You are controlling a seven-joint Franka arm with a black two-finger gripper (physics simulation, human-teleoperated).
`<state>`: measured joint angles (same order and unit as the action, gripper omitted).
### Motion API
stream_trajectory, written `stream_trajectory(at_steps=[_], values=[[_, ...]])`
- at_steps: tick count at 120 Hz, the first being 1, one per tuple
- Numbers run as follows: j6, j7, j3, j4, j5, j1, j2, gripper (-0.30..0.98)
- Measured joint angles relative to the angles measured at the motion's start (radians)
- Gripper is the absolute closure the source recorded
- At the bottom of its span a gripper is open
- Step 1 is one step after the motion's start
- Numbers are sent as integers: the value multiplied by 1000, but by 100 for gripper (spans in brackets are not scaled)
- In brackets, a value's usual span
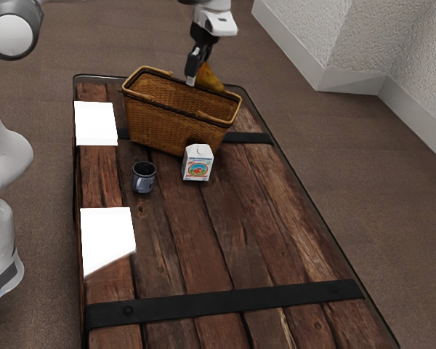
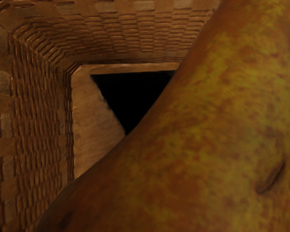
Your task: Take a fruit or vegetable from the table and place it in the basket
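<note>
So the gripper (image 1: 196,75) is up over the basket (image 1: 160,125) with its fingers closed on a pear (image 1: 211,78) — that's the fruit, yellow with reddish-brown mottling. In the exterior view it's at the far side of the basket's opening, up around rim level (most of the far finger is hidden, so I can't tell exactly how it sits on the skin). From the wrist view the pear is right up close, and past it you look down the woven walls to a light-brown floor with a black patch on it. The basket is upright on the plank table (image 1: 203,254), a milk carton (image 1: 198,163) standing just beside it, and a dark mug (image 1: 144,177) is near the carton, toward the exterior view's left. There are also 2 bright white patches on that side — and 2 black bands (image 1: 225,299) across the planks.
</note>
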<state>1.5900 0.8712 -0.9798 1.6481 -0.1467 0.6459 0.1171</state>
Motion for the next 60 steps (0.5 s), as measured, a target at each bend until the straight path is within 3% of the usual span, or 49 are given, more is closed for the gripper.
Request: stream_trajectory(at_steps=[10,30,60], values=[[9,17,-16,0,6,-9,-15,28],[36,75,-19,-28,116,-67,-164,31],[52,154,-16,-47,196,-157,-199,31]])
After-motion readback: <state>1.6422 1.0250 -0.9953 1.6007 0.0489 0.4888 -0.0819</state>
